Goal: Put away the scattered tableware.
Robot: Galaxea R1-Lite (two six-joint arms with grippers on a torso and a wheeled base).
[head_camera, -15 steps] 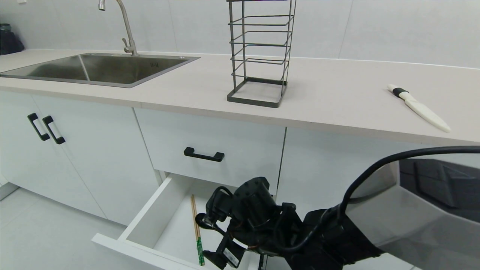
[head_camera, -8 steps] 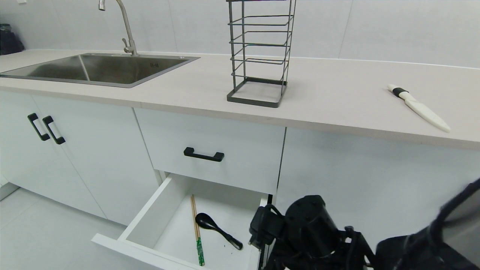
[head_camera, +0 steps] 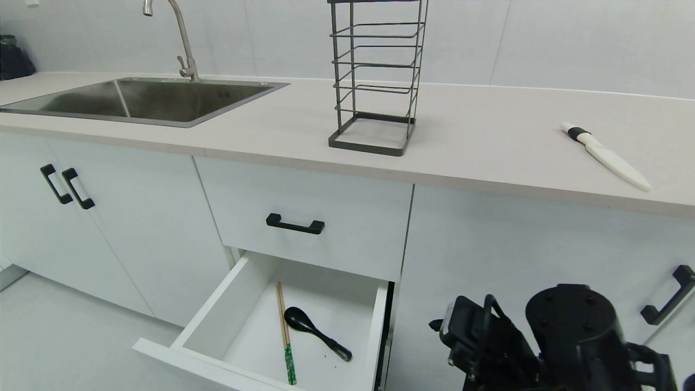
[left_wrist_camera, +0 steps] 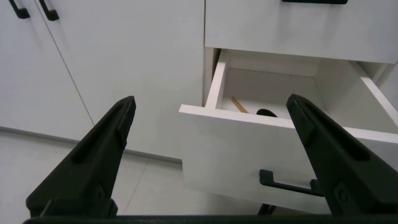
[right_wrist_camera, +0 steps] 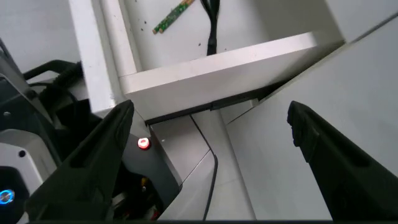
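Note:
The lower drawer (head_camera: pixel 217 309) stands pulled out under the counter. Inside it lie a pair of wooden chopsticks with green ends (head_camera: pixel 284 336) and a black spoon (head_camera: pixel 317 333), side by side. A white knife with a black band (head_camera: pixel 605 155) lies on the counter at the far right. My right arm (head_camera: pixel 567 328) hangs low, to the right of the drawer and outside it. Its gripper (right_wrist_camera: pixel 208 112) is open and holds nothing, beside the drawer's side wall (right_wrist_camera: pixel 217 62). My left gripper (left_wrist_camera: pixel 210 102) is open and faces the drawer front (left_wrist_camera: pixel 249 149) from a distance.
A tall dark wire rack (head_camera: pixel 374 81) stands mid-counter. A steel sink (head_camera: pixel 141 100) with a tap is at the left. A closed drawer with a black handle (head_camera: pixel 295 224) sits above the open one. Cabinet doors flank both sides.
My right arm pulled out of the drawer and swung right and higher. The black spoon it was at now lies free in the drawer beside the chopsticks.

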